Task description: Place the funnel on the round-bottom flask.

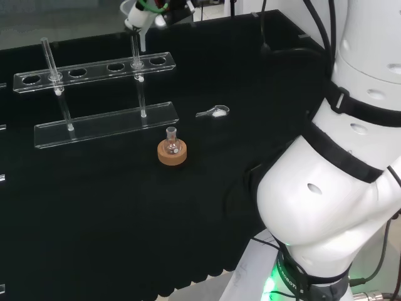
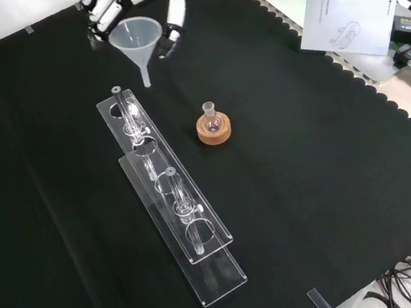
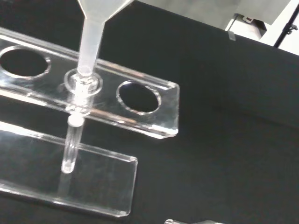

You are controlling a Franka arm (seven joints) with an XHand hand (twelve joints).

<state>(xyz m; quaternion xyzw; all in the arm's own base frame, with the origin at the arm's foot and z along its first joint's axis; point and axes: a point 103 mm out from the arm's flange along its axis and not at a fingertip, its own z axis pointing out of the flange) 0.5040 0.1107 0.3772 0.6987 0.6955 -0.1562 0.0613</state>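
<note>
Tabletop (image 2: 333, 181): black cloth. Clear acrylic rack (image 2: 169, 198) runs lengthwise in front view, tubes standing in it. Robot hand (image 2: 102, 7) at top of front view, fingers curled round rim of clear funnel (image 2: 137, 40), held aloft, spout down above rack's far end. Round-bottom flask (image 2: 211, 120) upright on cork ring (image 2: 213, 131), right of rack, apart from funnel.

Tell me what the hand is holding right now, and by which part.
The hand holds the clear funnel by the rim of its cone, stem pointing down, above the end of the test-tube rack.
</note>
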